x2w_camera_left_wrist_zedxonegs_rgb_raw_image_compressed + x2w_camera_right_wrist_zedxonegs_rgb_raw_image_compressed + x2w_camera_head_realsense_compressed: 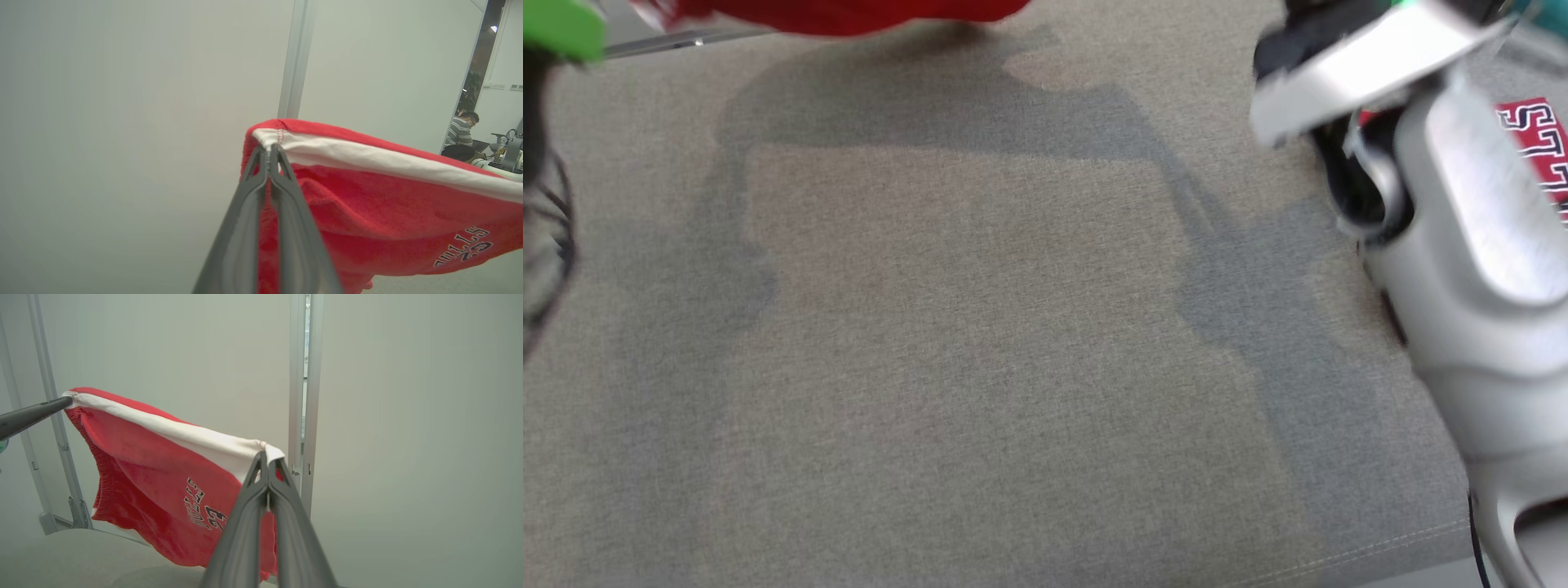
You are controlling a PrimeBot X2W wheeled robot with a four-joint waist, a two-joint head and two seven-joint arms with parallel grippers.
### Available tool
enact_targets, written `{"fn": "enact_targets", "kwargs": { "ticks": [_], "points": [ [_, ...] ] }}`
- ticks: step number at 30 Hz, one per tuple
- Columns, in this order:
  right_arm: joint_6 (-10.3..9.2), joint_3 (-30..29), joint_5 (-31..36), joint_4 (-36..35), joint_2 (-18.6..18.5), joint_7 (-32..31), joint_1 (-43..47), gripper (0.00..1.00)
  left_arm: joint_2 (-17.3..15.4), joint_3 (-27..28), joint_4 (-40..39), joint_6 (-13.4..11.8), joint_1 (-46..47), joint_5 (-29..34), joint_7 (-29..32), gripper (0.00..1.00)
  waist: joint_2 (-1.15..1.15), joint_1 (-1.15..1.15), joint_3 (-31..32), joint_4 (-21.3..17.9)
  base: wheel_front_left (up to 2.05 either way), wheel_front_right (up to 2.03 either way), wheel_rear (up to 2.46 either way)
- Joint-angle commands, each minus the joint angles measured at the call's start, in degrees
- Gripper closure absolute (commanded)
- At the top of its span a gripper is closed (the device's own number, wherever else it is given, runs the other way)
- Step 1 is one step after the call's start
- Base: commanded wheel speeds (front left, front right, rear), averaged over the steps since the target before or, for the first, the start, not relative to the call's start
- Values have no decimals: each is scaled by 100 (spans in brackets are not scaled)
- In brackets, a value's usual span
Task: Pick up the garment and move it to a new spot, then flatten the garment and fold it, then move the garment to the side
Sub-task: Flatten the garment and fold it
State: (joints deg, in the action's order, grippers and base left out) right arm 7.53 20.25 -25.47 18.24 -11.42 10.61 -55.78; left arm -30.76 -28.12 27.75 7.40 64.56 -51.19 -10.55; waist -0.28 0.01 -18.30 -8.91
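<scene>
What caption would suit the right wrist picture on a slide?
Right gripper and left gripper pinch the white-edged corners of red shorts, stretched taut over a grey surface.

You've got the garment (155, 465) strung between the 2 grippers, over the far side of the table (980, 343). Left gripper (269, 151) is clamped on 1 end of its top edge and right gripper (264, 457) on the other end. The rest hangs below that edge. In head view the garment sits at the top, with the right forearm (1462, 245) at the right. An upright post (304, 375) stands behind the garment. A person (459, 132) sits well beyond it, at the right of left wrist view.
</scene>
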Motion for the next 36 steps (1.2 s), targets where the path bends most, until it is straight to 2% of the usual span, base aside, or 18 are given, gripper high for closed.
{"fn": "enact_targets", "kwargs": {
  "ticks": [1,6,13,18,23,29,36],
  "points": [
    [-8,63,-80,-8,-49,-11,225,100,-29,-45,-44,7,-211,-138,-81,100,28,-1,-106,70,0,0,0],
    [-7,298,-402,-19,-231,37,1408,100,10,-651,-397,7,-1303,-649,-322,100,28,-1,-155,293,0,0,0],
    [-6,107,-543,-293,-401,157,2684,100,-89,-1143,-998,7,-2377,-983,-462,100,28,-1,1,478,0,0,0],
    [-6,-235,-431,-658,-435,196,3420,100,58,-809,-1578,8,-3262,-805,-461,100,28,-1,185,519,0,0,0],
    [-6,-723,-283,-1025,-331,135,4200,100,526,-346,-1998,9,-4474,-321,-462,100,28,-1,484,562,0,0,0],
    [-6,-992,-126,-1257,-221,98,4913,100,1095,-49,-2082,9,-5547,176,-463,100,28,-1,849,603,0,0,0],
    [-5,-1257,-16,-1543,-41,-36,5742,100,1604,412,-2122,9,-6579,605,-463,100,28,-1,1397,660,0,0,0]
  ]
}}
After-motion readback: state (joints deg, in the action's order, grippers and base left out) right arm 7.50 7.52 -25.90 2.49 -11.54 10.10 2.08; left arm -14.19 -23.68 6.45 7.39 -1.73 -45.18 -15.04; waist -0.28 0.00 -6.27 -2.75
